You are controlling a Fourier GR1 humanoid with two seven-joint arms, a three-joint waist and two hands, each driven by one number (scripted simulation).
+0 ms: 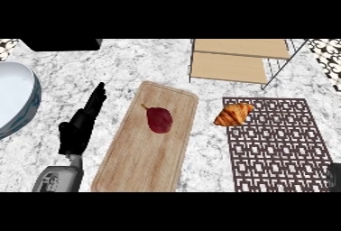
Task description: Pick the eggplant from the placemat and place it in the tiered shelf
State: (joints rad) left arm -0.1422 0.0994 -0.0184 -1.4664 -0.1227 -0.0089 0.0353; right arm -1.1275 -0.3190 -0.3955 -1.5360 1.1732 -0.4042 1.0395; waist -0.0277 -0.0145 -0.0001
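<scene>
We start with the tiered shelf (230, 66) at the counter's far right: 2 light wooden boards in a thin dark wire frame, the nearer board sitting lower in our view than the farther. At the left edge a pale blue-white bowl (20, 101) is cut off by the frame, so its inside is only partly seen. The eggplant (159, 119), a dark red-purple piece with a thin stem pointing to the upper left, lies on the wooden cutting board (143, 158) near its far half, not on the placemat (279, 149). The left hand (76, 133) rests on the marble counter (133, 61) just left of the board, its fingers (97, 97) straight and close together, pointing away from us, holding nothing and apart from the eggplant. A dark sliver at the lower right edge looks like the right hand (335, 175); we cannot tell its state. A golden croissant (233, 114) sits on the placemat's upper left corner, partly overhanging onto the marble, between the board and the shelf. 1 dark block (63, 43) stands at the counter's far left.
</scene>
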